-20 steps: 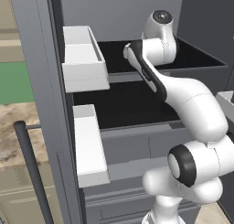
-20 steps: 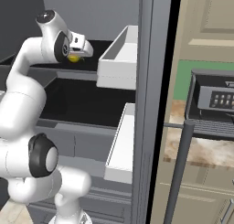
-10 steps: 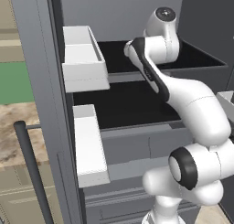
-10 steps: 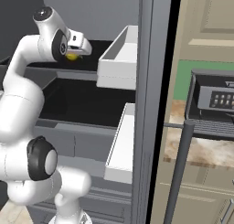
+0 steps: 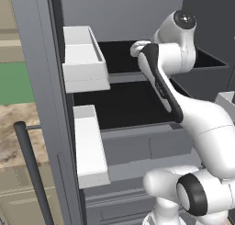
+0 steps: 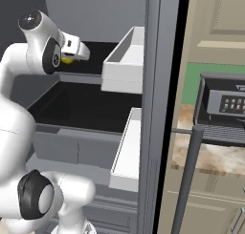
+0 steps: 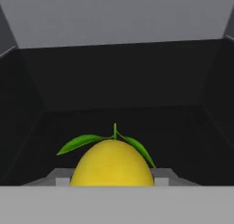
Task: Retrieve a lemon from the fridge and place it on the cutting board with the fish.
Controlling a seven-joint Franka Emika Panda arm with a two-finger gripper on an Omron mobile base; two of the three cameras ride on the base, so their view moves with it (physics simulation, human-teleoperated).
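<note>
The fridge (image 5: 39, 81) stands open, and my arm reaches onto its upper black shelf (image 5: 117, 54). My gripper (image 7: 113, 181) is shut on the lemon (image 7: 113, 163), a bright yellow fruit with two green leaves that sits between the fingertips at the bottom of the hand view. From the right base view the lemon (image 6: 66, 61) peeks out under the white hand, at the gripper (image 6: 72, 56), just above the shelf's front edge. The hand (image 5: 138, 48) shows in the left base view with its fingers hidden behind the arm. The cutting board and the fish are out of view.
White door bins (image 5: 85, 59) (image 6: 123, 61) jut out beside the arm at two heights. A lower black shelf (image 6: 86, 106) and grey drawers lie beneath. The door's bar handle (image 6: 189, 175) stands ahead of a dark appliance (image 6: 225, 106) on the marbled counter (image 6: 215, 156).
The hand has drawn back a little from the shelf's depth, carrying the lemon with it. The jaws have kept the same width.
</note>
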